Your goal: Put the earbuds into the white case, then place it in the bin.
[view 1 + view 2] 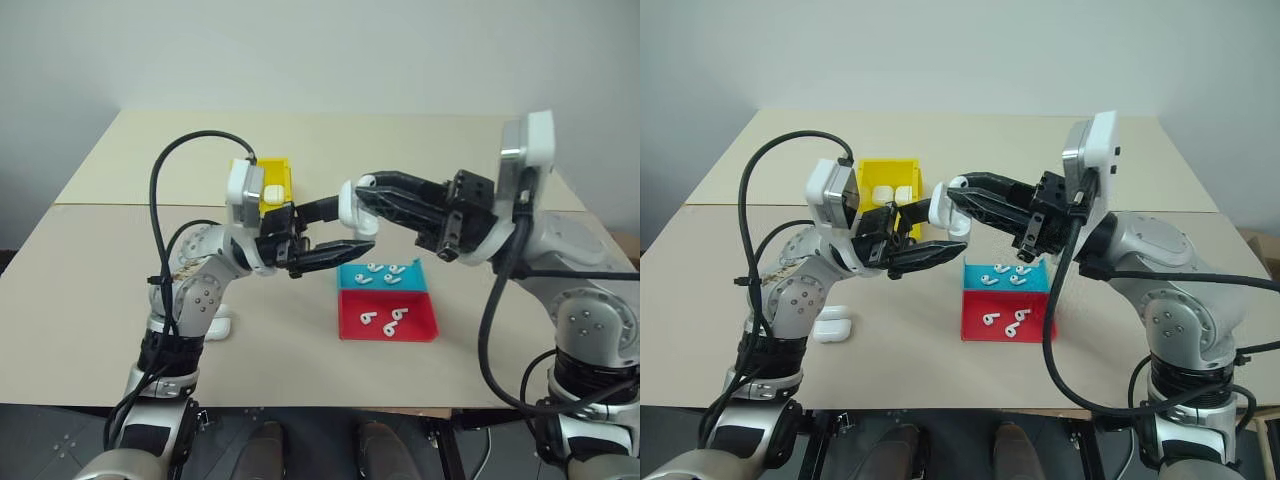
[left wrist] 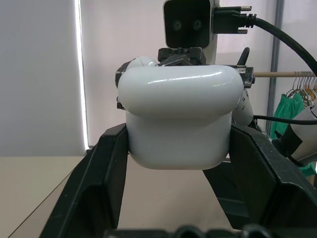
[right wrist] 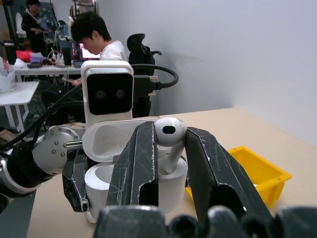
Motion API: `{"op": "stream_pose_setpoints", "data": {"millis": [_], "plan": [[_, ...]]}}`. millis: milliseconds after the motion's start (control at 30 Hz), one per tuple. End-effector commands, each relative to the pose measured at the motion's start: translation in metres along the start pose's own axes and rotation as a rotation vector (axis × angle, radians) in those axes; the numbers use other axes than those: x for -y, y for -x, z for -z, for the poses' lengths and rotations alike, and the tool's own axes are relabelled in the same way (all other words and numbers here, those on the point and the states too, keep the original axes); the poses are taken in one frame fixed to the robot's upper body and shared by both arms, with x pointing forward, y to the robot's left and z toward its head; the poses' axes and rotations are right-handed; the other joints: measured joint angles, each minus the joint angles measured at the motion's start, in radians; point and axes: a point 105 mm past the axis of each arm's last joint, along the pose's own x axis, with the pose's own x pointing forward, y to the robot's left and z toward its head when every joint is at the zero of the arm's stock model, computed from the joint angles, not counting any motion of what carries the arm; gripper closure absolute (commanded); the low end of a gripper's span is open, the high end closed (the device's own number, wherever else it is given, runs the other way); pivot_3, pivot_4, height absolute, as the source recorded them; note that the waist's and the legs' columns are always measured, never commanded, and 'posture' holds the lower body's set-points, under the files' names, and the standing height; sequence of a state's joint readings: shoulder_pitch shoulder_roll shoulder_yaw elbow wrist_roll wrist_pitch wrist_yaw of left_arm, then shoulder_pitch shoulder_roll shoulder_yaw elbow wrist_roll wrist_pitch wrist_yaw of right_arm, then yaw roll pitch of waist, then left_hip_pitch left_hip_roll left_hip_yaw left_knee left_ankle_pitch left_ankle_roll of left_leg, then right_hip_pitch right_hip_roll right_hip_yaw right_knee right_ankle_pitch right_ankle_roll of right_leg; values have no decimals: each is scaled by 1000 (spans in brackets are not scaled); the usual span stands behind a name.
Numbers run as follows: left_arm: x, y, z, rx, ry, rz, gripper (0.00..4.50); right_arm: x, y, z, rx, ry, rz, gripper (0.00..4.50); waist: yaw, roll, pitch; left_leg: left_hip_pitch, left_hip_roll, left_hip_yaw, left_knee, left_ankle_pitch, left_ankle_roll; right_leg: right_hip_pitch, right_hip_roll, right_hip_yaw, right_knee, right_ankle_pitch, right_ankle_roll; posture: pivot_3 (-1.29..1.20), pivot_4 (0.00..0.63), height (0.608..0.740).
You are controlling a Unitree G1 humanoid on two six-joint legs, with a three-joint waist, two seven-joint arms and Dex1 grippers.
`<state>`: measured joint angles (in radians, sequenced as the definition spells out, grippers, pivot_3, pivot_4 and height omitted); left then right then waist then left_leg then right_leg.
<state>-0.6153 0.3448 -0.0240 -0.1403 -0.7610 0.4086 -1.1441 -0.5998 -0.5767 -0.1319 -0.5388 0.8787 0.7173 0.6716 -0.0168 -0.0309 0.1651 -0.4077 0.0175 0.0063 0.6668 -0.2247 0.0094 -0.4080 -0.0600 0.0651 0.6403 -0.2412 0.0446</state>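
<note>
So the small glossy white rounded earbud case is up in the air over the middle of the beige table, lid flipped open, clamped between the black fingers of the left gripper. The right gripper is pinched on one tiny white stemmed earbud right above the case's opening, so I'd call this the loading step. Next move needs the stem lined up with its socket and eased straight down before letting go. The shallow blue-and-red tray at about 5 o'clock from the case holds more loose earbuds, and the bright yellow plastic bin sits at 10 o'clock. Can't see the sockets, the fingers block them.
</note>
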Motion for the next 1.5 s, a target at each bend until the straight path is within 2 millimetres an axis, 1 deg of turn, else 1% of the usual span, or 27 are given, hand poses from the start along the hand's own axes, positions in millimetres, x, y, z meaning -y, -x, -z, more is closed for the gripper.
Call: {"op": "stream_pose_setpoints", "data": {"millis": [33,133,200,233,333,500,533,633,733,800,867,933,1000,1167,1267,1333,1400,1500], "plan": [[5,-4,-15,45,-76,29,1726,-1,2,2,-34,53,-12,3880,1,0,0,0,0,0,0,0,0,0,0,0,0,0,0,0,150,740],[5,-4,-16,48,-82,25,1726,-6,4,7,-68,76,-51,3880,1,0,0,0,0,0,0,0,0,0,0,0,0,0,0,0,150,740],[4,-5,-16,50,-87,22,1726,-8,5,9,-83,79,-71,3144,2,0,0,0,0,0,0,0,0,0,0,0,-1,0,0,0,150,740],[4,-5,-16,52,-90,18,1726,-10,5,10,-89,83,-84,2934,2,0,0,0,0,0,0,0,0,0,0,0,-1,0,0,0,150,740],[2,-4,-17,53,-99,11,1726,-11,6,10,-90,93,-101,1923,2,0,0,0,0,0,0,0,0,0,0,0,-1,0,0,0,150,740],[0,-5,-18,57,-113,12,1726,1,5,1,-54,77,-61,225,1,0,0,0,0,0,0,0,0,0,0,0,0,0,0,0,150,740],[0,-5,-18,57,-116,11,1726,3,5,-2,-47,76,-51,25,1,0,0,0,0,0,0,0,0,0,0,0,0,0,0,0,150,740],[-1,-3,-18,50,-121,0,1726,23,13,-16,-20,95,22,25,2,0,0,0,0,0,0,0,0,0,0,0,-1,0,0,0,150,740],[-1,0,-17,44,-120,-9,1726,38,23,-27,-31,126,64,25,2,0,0,0,0,0,0,0,0,0,0,0,-1,0,0,0,150,740],[-1,3,-17,40,-115,-18,1726,49,28,-34,-64,167,85,25,3,1,1,-1,0,1,0,0,0,0,0,0,-1,0,0,0,150,740],[0,8,-14,28,-101,-24,1726,52,31,-32,-170,219,41,25,3,2,1,-1,0,2,0,0,0,0,0,0,-1,0,0,0,150,740],[3,12,-11,21,-90,-23,1726,43,34,-16,-309,257,-69,25,2,2,1,-1,0,4,-1,-1,1,0,0,0,-2,0,0,0,150,740],[6,16,-9,15,-82,-21,1726,30,40,9,-458,286,-193,25,1,2,1,-1,1,6,-1,-1,2,0,0,0,-3,0,0,0,150,740],[8,23,-7,0,-73,-29,1726,8,58,65,-757,353,-417,25,0,2,1,0,1,7,-1,-1,2,-1,0,1,-2,0,0,0,150,740],[10,24,-7,-3,-74,-29,1726,-7,65,87,-855,405,-546,636,2,2,1,0,1,7,-1,-1,2,-1,0,0,-2,0,0,0,150,740],[11,23,-7,-2,-74,-29,1726,-11,67,98,-893,448,-588,1319,2,2,1,0,1,6,-1,-1,2,-1,0,0,-2,-1,0,0,150,740],[12,23,-7,-3,-74,-30,1726,-11,64,106,-906,457,-598,1987,2,2,2,-1,1,6,-1,-1,2,-1,0,1,-2,0,0,0,150,740],[13,24,-7,-2,-75,-33,1726,-6,56,111,-909,468,-582,1987,-1,2,2,0,1,6,-1,-1,2,-2,0,1,-1,0,0,0,150,740]]}}
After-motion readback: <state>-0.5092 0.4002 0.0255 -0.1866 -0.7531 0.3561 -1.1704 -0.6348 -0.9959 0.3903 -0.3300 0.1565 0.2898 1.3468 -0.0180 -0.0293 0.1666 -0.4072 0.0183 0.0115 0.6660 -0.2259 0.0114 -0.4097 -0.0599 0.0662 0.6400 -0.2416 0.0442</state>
